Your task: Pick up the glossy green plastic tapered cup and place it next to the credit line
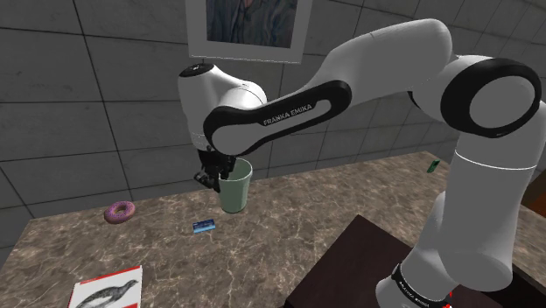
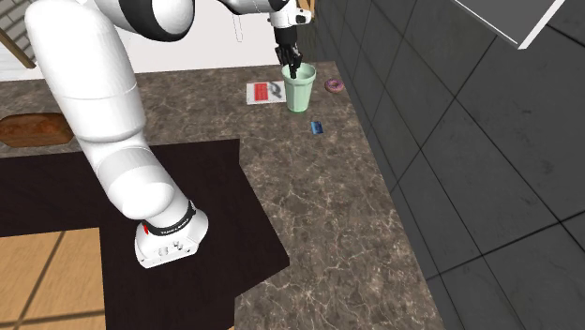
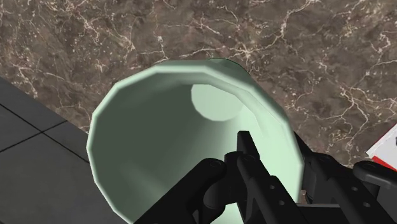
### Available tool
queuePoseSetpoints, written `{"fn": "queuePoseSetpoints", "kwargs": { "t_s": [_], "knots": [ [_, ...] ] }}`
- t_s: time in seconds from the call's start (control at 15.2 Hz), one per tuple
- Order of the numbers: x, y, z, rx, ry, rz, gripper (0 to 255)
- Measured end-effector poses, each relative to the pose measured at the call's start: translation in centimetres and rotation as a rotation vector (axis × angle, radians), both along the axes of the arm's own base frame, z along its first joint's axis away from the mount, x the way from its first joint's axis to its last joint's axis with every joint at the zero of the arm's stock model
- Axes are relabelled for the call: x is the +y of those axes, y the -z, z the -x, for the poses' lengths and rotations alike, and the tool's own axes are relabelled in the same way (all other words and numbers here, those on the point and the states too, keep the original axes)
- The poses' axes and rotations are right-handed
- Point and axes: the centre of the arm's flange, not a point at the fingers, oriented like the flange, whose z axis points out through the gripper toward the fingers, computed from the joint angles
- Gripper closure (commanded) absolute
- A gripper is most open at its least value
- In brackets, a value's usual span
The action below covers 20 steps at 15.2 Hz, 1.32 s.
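The fingers (image 3: 254, 172) grip the pale green cup (image 3: 159, 146) — one inside its rim, one outside; cup upright.

One pale green tapered cup (image 1: 236, 188) stands at the middle of the shoulder view. There is one pink doughnut (image 1: 119, 211) at the left. One small blue card (image 1: 205, 226) lies just below the cup. One red-and-white magazine (image 1: 107, 293) is at the lower left. One small green object (image 1: 433, 164) sits at the right. One framed picture (image 1: 249, 26) hangs at the top. One white arm (image 1: 289, 114) rises from one dark stand (image 1: 367, 262). One brown slab (image 2: 33, 129) lies at the second exterior view's left.
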Motion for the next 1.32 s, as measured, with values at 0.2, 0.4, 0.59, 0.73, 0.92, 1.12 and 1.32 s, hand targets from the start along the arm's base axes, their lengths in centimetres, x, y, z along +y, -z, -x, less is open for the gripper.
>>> {"fn": "queuePoseSetpoints", "kwargs": {
  "t_s": [0.2, 0.4, 0.59, 0.73, 0.92, 1.12, 1.32],
  "knots": [
    [0.0, 1.6, 0.1, 0.0, 0.0, 0.0, 255],
    [0.0, 3.2, 0.1, 0.0, 0.0, 0.0, 255],
    [0.0, 4.7, 0.1, 0.0, 0.0, 0.0, 255],
    [0.0, 5.9, 0.1, 0.0, 0.001, 0.0, 255],
    [0.0, 7.4, 0.1, 0.0, 0.001, 0.0, 255],
    [0.0, 9.0, 0.1, 0.0, 0.0, 0.0, 255],
    [0.0, 10.6, 0.1, 0.0, 0.0, 0.0, 255]
  ]
}}
